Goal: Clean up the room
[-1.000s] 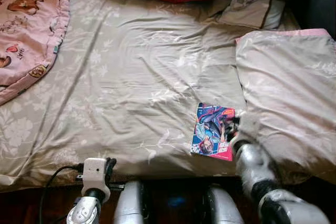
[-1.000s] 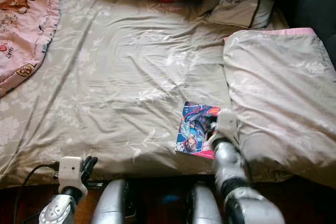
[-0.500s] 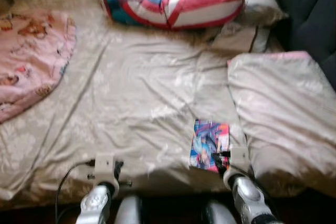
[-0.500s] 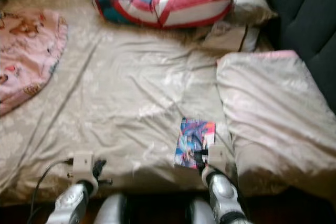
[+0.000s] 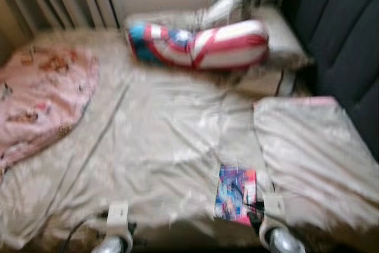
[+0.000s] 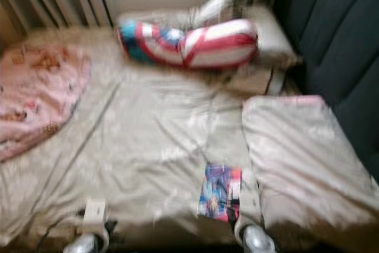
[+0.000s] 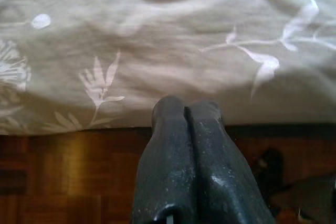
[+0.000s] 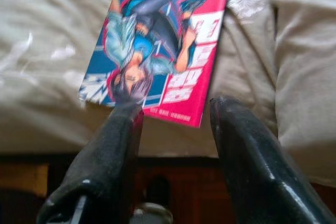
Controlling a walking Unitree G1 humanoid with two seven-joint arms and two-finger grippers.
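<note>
Both eyes tilted upward, right hand [image 8: 173,114] back from comic [image 8: 157,45]

comic book [image 8: 160,51] cover lettering, too blurred to read

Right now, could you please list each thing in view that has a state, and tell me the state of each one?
Comic book: closed, lying flat on the sheet near the bed's edge, not gripped.
Right gripper: open, fingers on either side of the book's near edge.
Left gripper: shut, empty, at the bed's edge.
Bed sheet: wrinkled.
Striped pillow: lying near the bed's head.
Pink blanket: spread out, crumpled.
</note>
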